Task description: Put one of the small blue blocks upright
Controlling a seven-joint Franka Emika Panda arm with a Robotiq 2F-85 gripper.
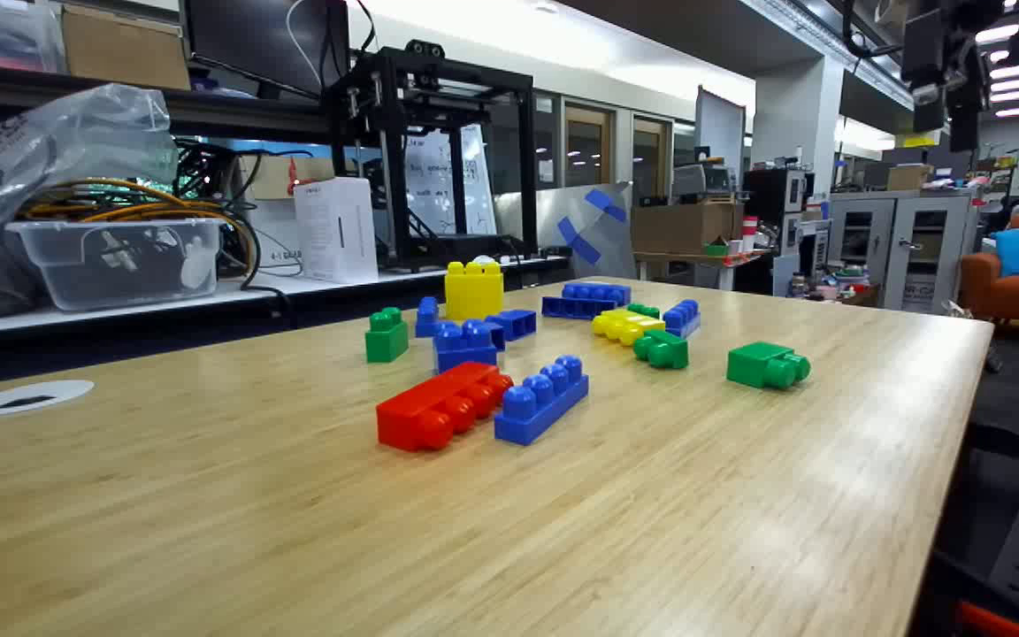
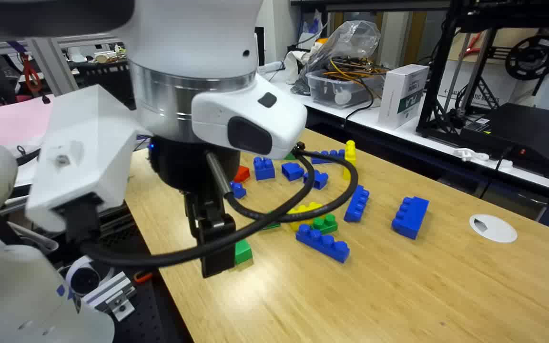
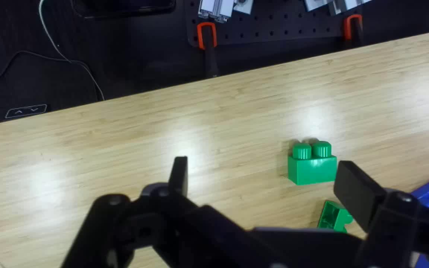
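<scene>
Several small blue blocks show in both exterior views. A small blue block [image 2: 264,172] sits with its studs up. Beside it, a small blue block [image 2: 293,172] lies on its side, as does another small blue block [image 2: 321,179] whose hollow end shows. Seen from elsewhere, a studs-up blue block [image 1: 458,357] stands behind the red brick, and a tipped blue block [image 1: 518,326] lies near it. My gripper [image 3: 262,162] is open in the wrist view, holding nothing; it hangs above the table [image 1: 695,513], away from the blue blocks. In an exterior view the gripper [image 1: 945,111] is at the upper right.
Below the jaws, a green brick [image 3: 312,170] lies near the table edge, with another green brick [image 3: 333,216] close by. Around the blue blocks stand a red brick [image 1: 425,411], a long blue brick [image 1: 541,416], and an upright yellow brick [image 1: 474,296]. A lying yellow brick [image 1: 633,326] is farther right.
</scene>
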